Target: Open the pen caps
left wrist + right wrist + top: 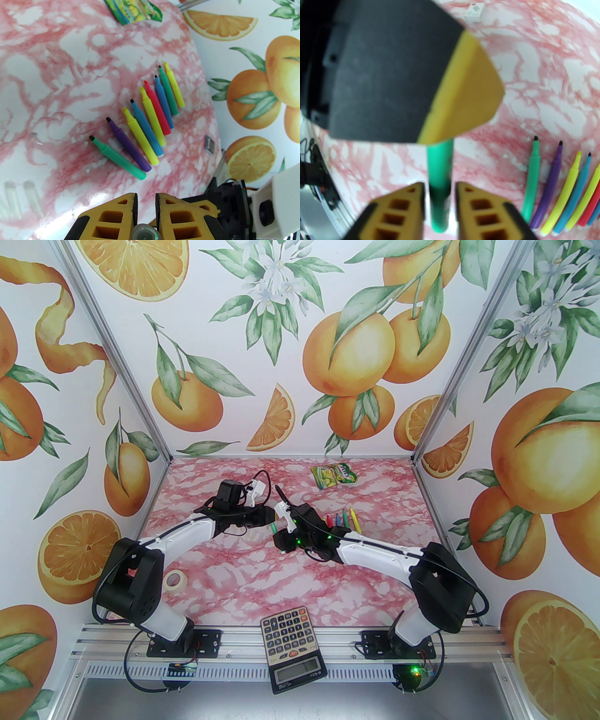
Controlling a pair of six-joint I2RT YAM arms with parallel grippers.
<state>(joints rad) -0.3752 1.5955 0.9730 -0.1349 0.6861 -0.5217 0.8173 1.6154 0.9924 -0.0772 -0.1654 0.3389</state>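
Nearing the end of the job: nine uncapped pens (152,116) lie flat on the bench (46,70), side by side in a slightly fanned row. Their felt tips are bare and point toward the back wall, blunt ends toward me. Loose clear caps (32,196) rest on the marble pattern well apart from the row, blurred at the edge of my left wrist view.

One green pen (440,168) is off the bench between my two hands, and by my reckoning it is the last one to do. Its long axis runs straight from my right hand (440,187) into my left hand (146,196), capped end toward the left. My left hand is pressed together on that end, where a pen cap (145,233) shows end-on between the pads as a small clear ring. My right hand stands slightly apart around the barrel, with a sliver of gap on each side, so it sits loosely round the pen rather than pinching it.

Whether the cap has parted from the barrel I cannot tell, because my left pad hides the joint. Left to do, as I judge it: free this cap, then set pen and cap down.
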